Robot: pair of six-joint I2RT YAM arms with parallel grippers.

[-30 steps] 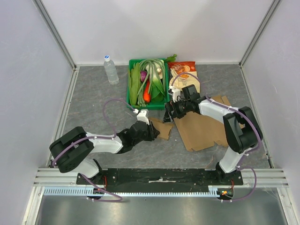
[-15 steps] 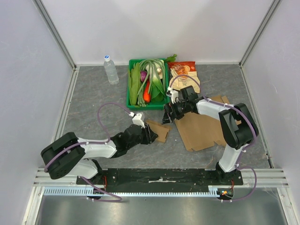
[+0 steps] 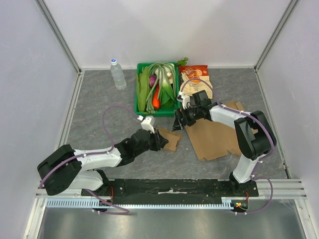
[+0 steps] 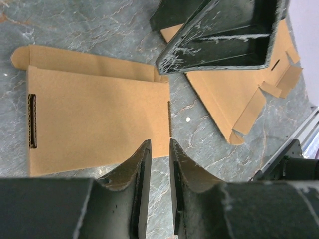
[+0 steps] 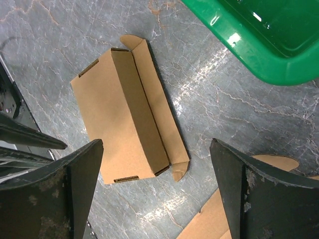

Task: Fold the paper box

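The paper box (image 3: 171, 139) is a small brown cardboard piece, folded over and lying flat on the grey table, with a narrow flap along one side (image 5: 159, 114). In the left wrist view the paper box (image 4: 94, 124) lies just ahead of my left gripper (image 4: 159, 149). That gripper's jaws stand only slightly apart, with bare table between them. My left gripper (image 3: 158, 142) sits at the box's near-left edge. My right gripper (image 3: 179, 120) hovers over the box's far right side. It is open wide (image 5: 155, 145) with nothing between its fingers.
A large flat cardboard blank (image 3: 219, 135) lies right of the box, under the right arm. A green bin (image 3: 157, 89) of vegetables stands behind, with snack bags (image 3: 195, 77) to its right and a water bottle (image 3: 118, 74) to its left.
The left arm's elbow has swung left and lower while its gripper stayed at the box's edge. The right gripper has barely shifted.
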